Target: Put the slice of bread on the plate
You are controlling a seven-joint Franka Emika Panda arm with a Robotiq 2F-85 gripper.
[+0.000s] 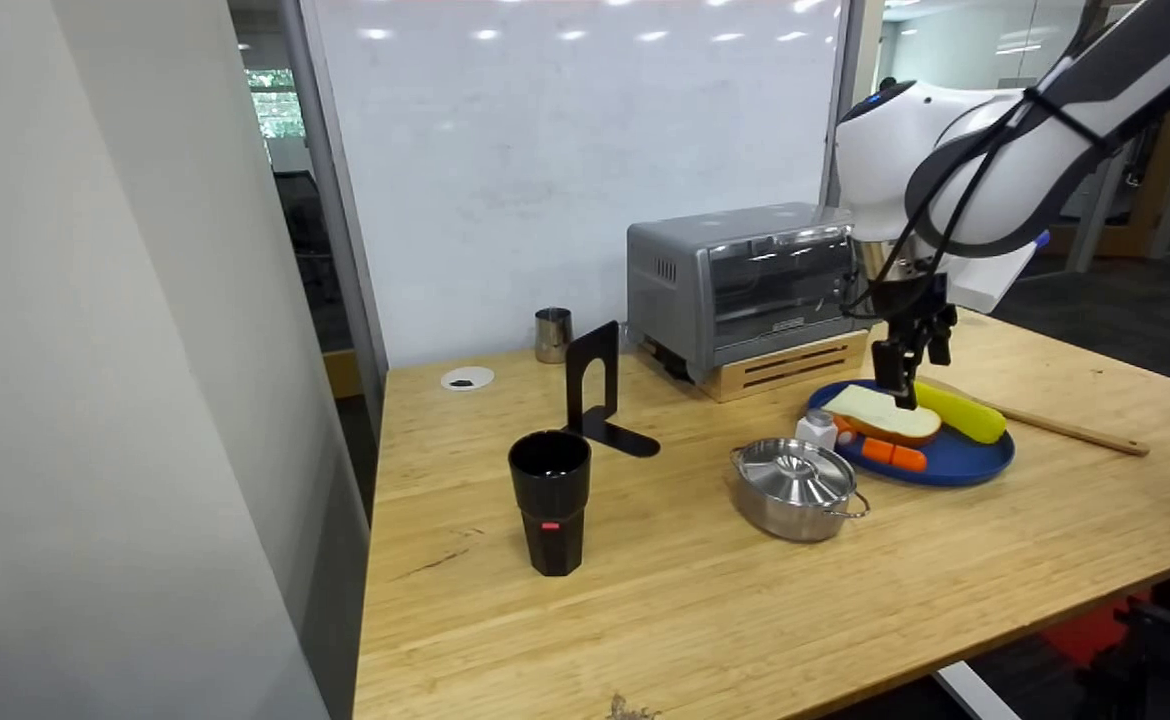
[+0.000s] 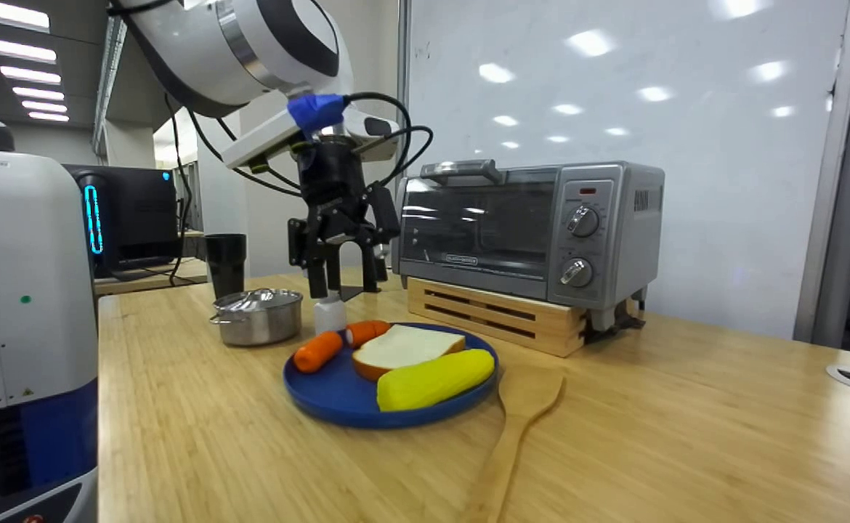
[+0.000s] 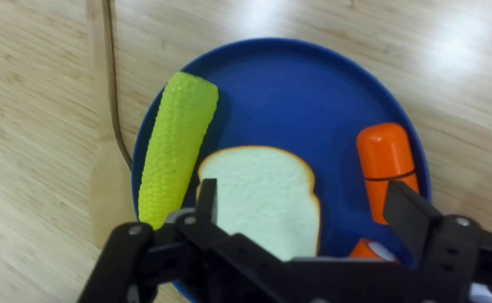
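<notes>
Claw (image 3: 300, 187) gapes near bread (image 3: 263, 193) on the plate (image 3: 288, 92); only an exterior view shows oven knobs (image 2: 583, 221).

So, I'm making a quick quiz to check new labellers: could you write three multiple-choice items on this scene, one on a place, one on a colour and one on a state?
1. Where is the bread?
A) in the oven
B) on the plate
C) on the pot

2. What colour is the plate?
A) white
B) green
C) blue

3. How does the gripper stand?
A) open, holding nothing
B) shut on the bread
C) shut on the pot

1 B: it lies on the plate beside the corn.
2 C: the plate's bare surface looks blue in every view.
3 A: its jaws stand wide apart with nothing between them.
</notes>
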